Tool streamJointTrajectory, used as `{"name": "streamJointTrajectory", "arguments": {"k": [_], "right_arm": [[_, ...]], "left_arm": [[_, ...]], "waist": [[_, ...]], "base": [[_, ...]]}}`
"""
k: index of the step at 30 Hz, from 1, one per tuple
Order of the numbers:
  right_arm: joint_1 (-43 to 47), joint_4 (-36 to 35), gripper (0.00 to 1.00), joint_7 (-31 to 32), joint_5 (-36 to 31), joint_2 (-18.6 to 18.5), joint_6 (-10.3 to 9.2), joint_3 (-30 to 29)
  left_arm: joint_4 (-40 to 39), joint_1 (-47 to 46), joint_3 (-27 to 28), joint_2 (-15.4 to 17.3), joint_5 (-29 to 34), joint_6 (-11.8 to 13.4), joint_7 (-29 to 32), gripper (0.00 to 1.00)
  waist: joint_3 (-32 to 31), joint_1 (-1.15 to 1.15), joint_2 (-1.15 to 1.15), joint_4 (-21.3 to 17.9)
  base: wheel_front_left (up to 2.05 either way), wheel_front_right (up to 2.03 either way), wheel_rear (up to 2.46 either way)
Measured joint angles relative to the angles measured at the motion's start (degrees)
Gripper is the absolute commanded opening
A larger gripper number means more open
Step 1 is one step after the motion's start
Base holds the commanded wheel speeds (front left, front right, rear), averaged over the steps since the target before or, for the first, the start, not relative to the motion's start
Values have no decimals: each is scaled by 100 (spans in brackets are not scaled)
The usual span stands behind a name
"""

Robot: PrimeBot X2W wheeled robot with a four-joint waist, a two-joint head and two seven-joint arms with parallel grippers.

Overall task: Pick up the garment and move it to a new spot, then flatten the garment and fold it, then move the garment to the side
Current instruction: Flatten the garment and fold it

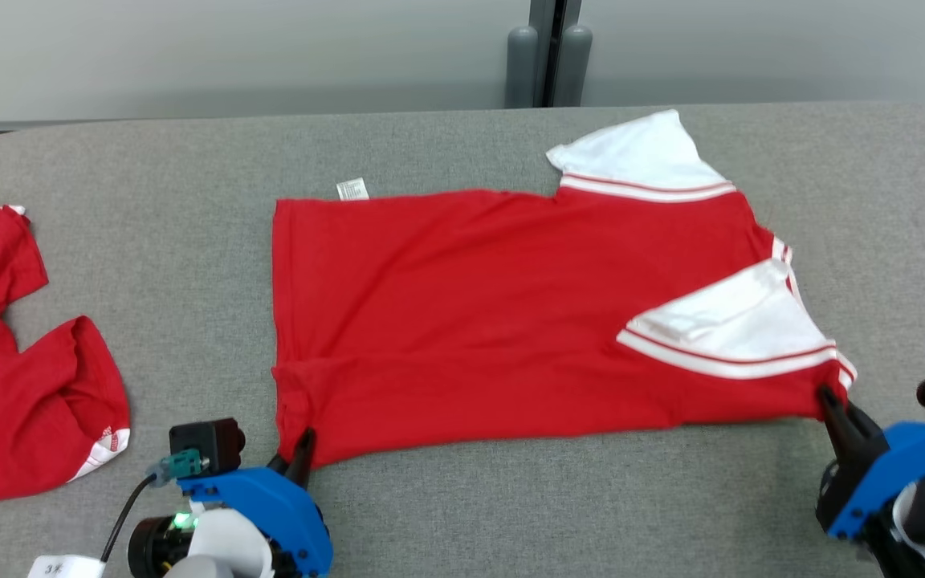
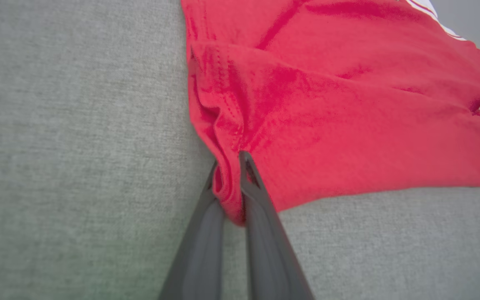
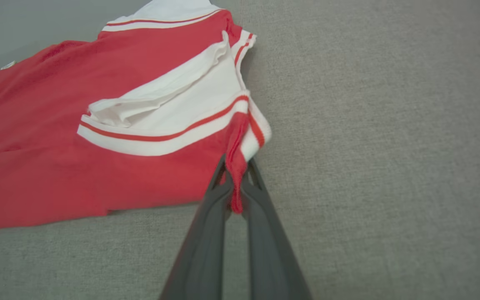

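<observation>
Shirt [image 1: 470,321] lies spread mid-table [image 1: 511,498], red w/ white sleeves, hem to the robot's left, shoulders to its right. Near sleeve [image 1: 735,329] lies folded in over the body; far sleeve [image 1: 639,156] sticks out past the shirt's far edge.

L gripper [image 1: 302,453] is clamped on the shirt's near hem corner: in the left wrist view, red cloth is bunched between the fingers. R gripper [image 1: 828,401] is pinched on the near shoulder corner by the striped cuff, w/ a fold of red and white cloth caught between the fingers in the right wrist view.

Step, by the look of it: the fold. Shirt is about flat and both near corners are held. Next move prob. needs both grippers to open and let go of the near edge, leaving the cloth flat. Near sleeve could slip out of its fold as the edge is let go. Far sleeve is not yet tucked.

Around: a small white tag [image 1: 352,189] at the shirt's far hem corner. A 2nd red garment [image 1: 21,401] lies crumpled well left of the shirt, apart from it and not in the fold's path, though it takes up room on that side for the later move aside. Two grey posts [image 1: 547,68] stand beyond the shirt's far edge, off the table.
</observation>
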Motion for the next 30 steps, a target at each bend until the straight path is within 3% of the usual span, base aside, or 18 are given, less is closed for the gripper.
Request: {"name": "streamJointTrajectory", "arguments": {"k": [8,15,16,17,25,30], "right_arm": [[1205,-1024,0,637,664,2,0,-31],[1848,-1265,0,821,1151,3,-1,70],[1861,-1250,53,843,1224,2,0,103],[1871,-1222,100,862,1241,2,-1,126],[1443,-1656,100,962,795,2,-1,155],[394,-2128,100,1391,559,-202,-1,367]], "left_arm": [[-1025,724,-44,460,-18,334,538,0],[-1751,1199,34,825,-183,639,1038,0],[-1792,1227,34,856,-204,639,1059,46],[-1825,1250,32,886,-210,639,1092,100],[-2191,1308,41,960,-390,584,1308,100],[-2488,817,190,1361,-300,508,1600,100]], "waist": [[-176,0,0,-47],[-161,0,0,-89],[-155,0,0,-100],[-153,0,0,-110],[-110,0,0,-182],[1,0,0,-225]], "base": [[0,0,0],[0,0,0],[0,0,0],[0,0,0],[0,0,0],[0,0,0]]}}
